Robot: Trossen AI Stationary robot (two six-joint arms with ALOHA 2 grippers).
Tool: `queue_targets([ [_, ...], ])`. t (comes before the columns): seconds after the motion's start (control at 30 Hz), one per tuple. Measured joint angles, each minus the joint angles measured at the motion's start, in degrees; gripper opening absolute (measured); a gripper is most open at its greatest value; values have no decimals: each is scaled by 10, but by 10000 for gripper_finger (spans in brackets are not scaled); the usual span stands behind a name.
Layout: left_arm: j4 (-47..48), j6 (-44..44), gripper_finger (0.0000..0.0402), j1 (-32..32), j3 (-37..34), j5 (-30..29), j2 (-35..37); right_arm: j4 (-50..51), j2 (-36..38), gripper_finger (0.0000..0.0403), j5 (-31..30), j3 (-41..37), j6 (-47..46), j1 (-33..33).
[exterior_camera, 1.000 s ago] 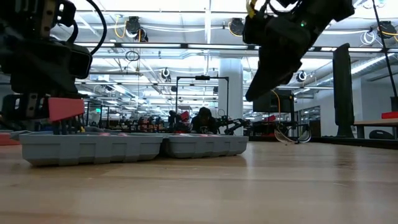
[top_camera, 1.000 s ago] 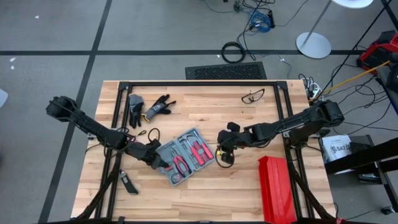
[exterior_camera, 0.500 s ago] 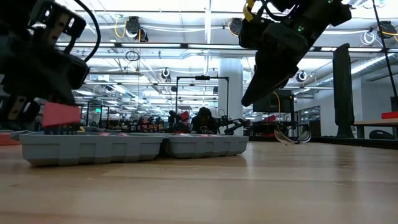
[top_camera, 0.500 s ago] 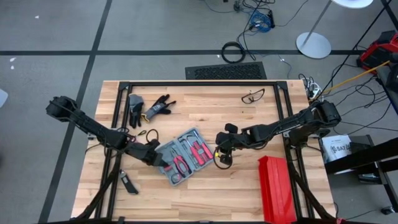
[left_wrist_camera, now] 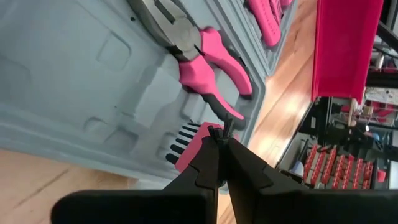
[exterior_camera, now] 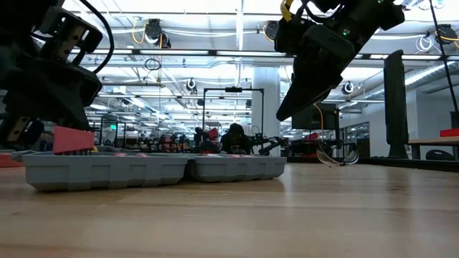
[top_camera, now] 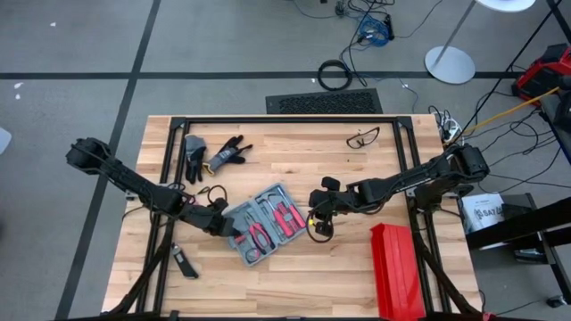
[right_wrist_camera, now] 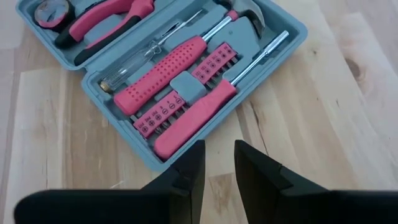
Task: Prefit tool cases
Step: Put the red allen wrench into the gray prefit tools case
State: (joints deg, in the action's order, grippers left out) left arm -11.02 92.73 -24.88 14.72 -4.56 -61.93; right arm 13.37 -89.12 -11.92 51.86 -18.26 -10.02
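the tool case [top_camera: 266, 223] lies open near the middle of the wooden table [top_camera: 294, 156], a little toward the 7 o'clock side of the centre in the high view, turned at an angle. both of its grey halves face up, side by side. inside are pink pliers [left_wrist_camera: 208, 59], a pink screwdriver [right_wrist_camera: 158, 78], a second pink handle with a long metal shaft [right_wrist_camera: 199, 115], a pink strip of bits [right_wrist_camera: 186, 93], a hammer head [right_wrist_camera: 252, 18] and a small round measuring tape [right_wrist_camera: 50, 12].

the left gripper [top_camera: 221, 226] is at the 9 o'clock edge of the case, low over it. in the left wrist view its fingers [left_wrist_camera: 211, 165] are almost together, with only a thin slit between the tips, and they point at a pink holder with black hex keys [left_wrist_camera: 189, 146] at the rim of the case. i cannot tell if the tips touch this holder.

the right gripper [top_camera: 318, 225] hangs just beside the 3 o'clock edge of the case, above bare wood. its fingers [right_wrist_camera: 189, 168] are a small way apart and hold nothing.

a red ribbed box [top_camera: 395, 272] lies at 4 o'clock on the table. black gloves [top_camera: 214, 153] lie at 10 o'clock, safety glasses [top_camera: 362, 137] at 1 o'clock, and a small black tool [top_camera: 185, 263] at 8 o'clock.
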Motion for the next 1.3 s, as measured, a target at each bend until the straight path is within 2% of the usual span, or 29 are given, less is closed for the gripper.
queue_targets([
  [0.23,0,0,31,0,0,-12,0,-1,0,80,0,0,9,0],
  [0.53,0,-2,116,0,0,-15,0,-10,0,80,0,0,12,0],
  [0.67,-6,0,138,0,0,-12,0,-15,1,80,0,0,15,0],
  [0.93,-21,23,146,3,0,16,0,-21,1,80,0,0,25,2],
  [1.3,-16,59,147,1,0,10,1,-28,1,80,1,0,42,1],
])
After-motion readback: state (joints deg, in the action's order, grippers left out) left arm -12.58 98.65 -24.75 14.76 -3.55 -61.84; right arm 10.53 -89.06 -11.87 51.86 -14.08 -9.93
